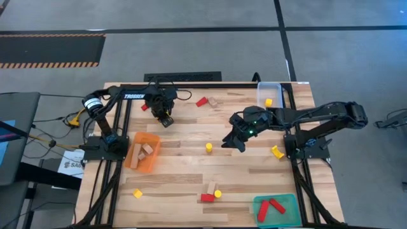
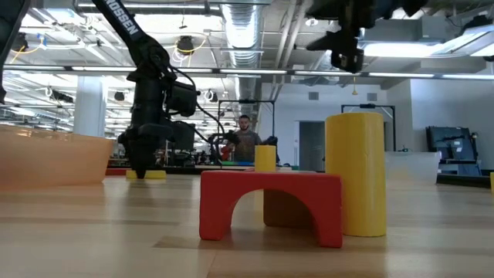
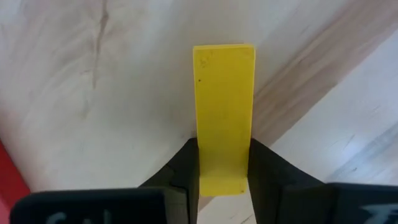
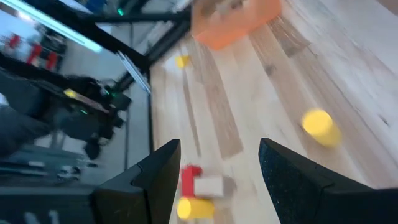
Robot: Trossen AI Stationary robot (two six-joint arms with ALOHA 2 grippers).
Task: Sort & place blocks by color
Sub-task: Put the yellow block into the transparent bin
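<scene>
My left gripper (image 1: 165, 118) stands at the table's far left, pointing down, shut on a yellow bar (image 3: 224, 106); in the high view the gripper hides the bar. In the low view its fingertips (image 2: 143, 168) are down at the table with yellow (image 2: 148, 174) showing beside them. My right gripper (image 1: 231, 141) hovers open above the table's middle, right of a loose yellow cylinder (image 1: 208, 147), and touches nothing. In the right wrist view its fingers (image 4: 217, 171) stand wide apart, with the cylinder (image 4: 320, 127) ahead of them. My left gripper pinches the yellow bar between its two fingers (image 3: 186, 168) at one end (image 3: 222, 177), coming from above. The fingers press the bar's two long sides, and the rest of the bar reaches out beyond the tips. The bar seems to lie flat on the wood.
Orange tray (image 1: 143, 152) with wooden blocks at left, clear tray (image 1: 270, 92) with a yellow block at far right, green tray (image 1: 276, 208) with red blocks at near right. Loose blocks: red (image 1: 201, 101), wood (image 1: 213, 101), yellow (image 1: 278, 151), yellow (image 1: 137, 193), and a red arch cluster (image 1: 210, 194).
</scene>
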